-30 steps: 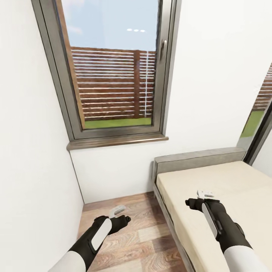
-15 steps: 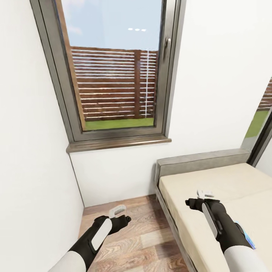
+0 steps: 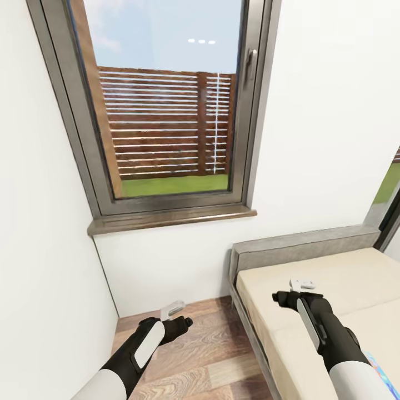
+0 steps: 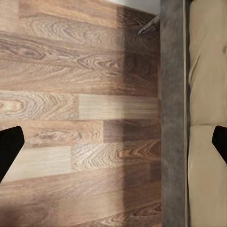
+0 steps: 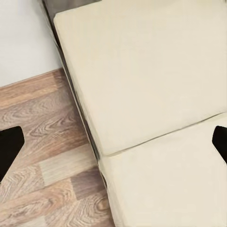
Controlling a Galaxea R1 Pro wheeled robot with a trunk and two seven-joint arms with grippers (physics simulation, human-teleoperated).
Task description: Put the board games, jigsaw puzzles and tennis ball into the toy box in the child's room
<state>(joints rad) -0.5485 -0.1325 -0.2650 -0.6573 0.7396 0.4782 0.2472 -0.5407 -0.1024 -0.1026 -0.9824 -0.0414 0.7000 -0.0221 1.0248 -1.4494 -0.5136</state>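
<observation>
Both claws released: left claw over wood floor, right claw over bed; blue box corner at 4 o'clock

The bed shows a beige mattress split by a seam, beside wood plank floor; dark fingers sit spread far apart.
</observation>
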